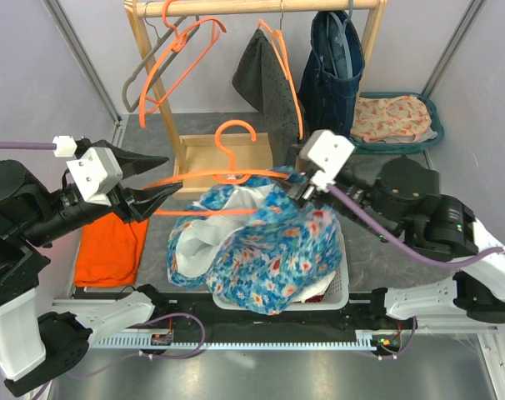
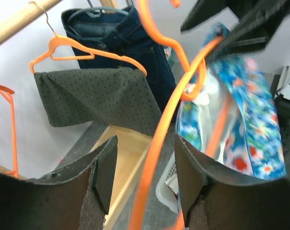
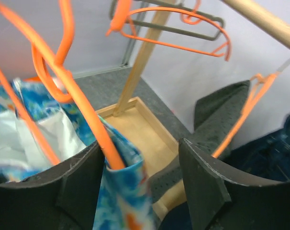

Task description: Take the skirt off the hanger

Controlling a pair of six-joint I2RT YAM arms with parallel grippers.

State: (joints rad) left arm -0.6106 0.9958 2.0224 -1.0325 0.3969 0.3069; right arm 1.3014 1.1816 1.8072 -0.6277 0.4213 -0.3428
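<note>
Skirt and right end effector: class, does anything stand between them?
Nothing visible does. The edge of the floral skirt, draped over the orange hanger, sits between the open fingers of the right end effector; nothing else intervenes.

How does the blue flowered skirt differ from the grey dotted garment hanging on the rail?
The blue flowered skirt is bright and multicoloured; the grey dotted garment is dark. The skirt lies bunched over the white basket; the grey garment hangs from the wooden rail. The skirt's hanger is off the rail; the grey garment's hanger hooks onto it. Both hangers are orange.
</note>
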